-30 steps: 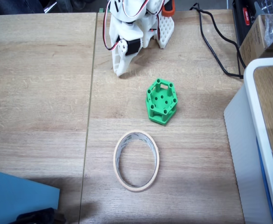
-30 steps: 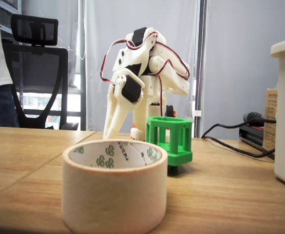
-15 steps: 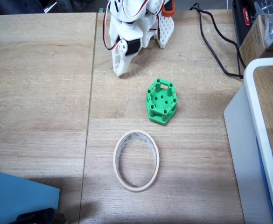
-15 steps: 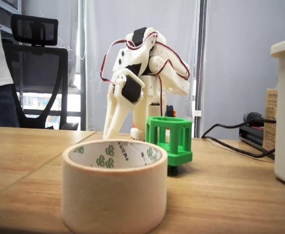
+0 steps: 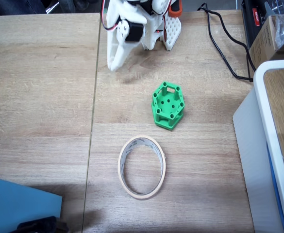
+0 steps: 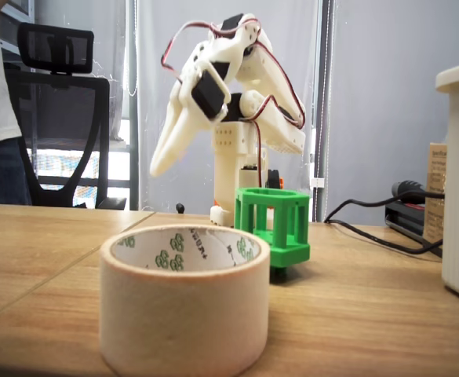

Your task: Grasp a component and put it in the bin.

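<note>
We take the green component as our landmark: it stands on the wooden table with nothing touching it, its holed face up. Just below it in the top-down fixed view lies the bin, a beige tape ring, apart from the component and holding nothing but bare table inside its loop. To the right of the component runs a black cable, and further right stands a large white-rimmed box (its contents we cannot make out). A blue sheet lies far to the lower left. Up and left of the component, the end effector hangs raised above the table, well clear of it; its fingers look pressed together and carry nothing.
</note>
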`<action>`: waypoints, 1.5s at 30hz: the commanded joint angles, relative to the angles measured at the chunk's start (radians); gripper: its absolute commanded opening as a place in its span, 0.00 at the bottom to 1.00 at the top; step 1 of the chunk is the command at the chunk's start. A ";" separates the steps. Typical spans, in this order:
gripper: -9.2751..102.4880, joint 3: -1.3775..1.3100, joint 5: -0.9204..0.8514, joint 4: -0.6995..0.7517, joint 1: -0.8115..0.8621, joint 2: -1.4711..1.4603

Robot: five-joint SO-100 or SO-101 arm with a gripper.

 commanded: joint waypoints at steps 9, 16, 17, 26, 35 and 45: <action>0.09 -0.307 0.002 0.003 -0.164 -0.279; 0.09 -0.439 0.003 0.003 -0.268 -0.529; 0.09 -0.454 0.003 0.003 -0.281 -0.557; 0.09 -0.586 0.150 0.003 -0.420 -0.761; 0.15 -0.704 0.394 0.005 -0.581 -0.899; 0.22 -0.675 0.453 0.006 -0.647 -0.962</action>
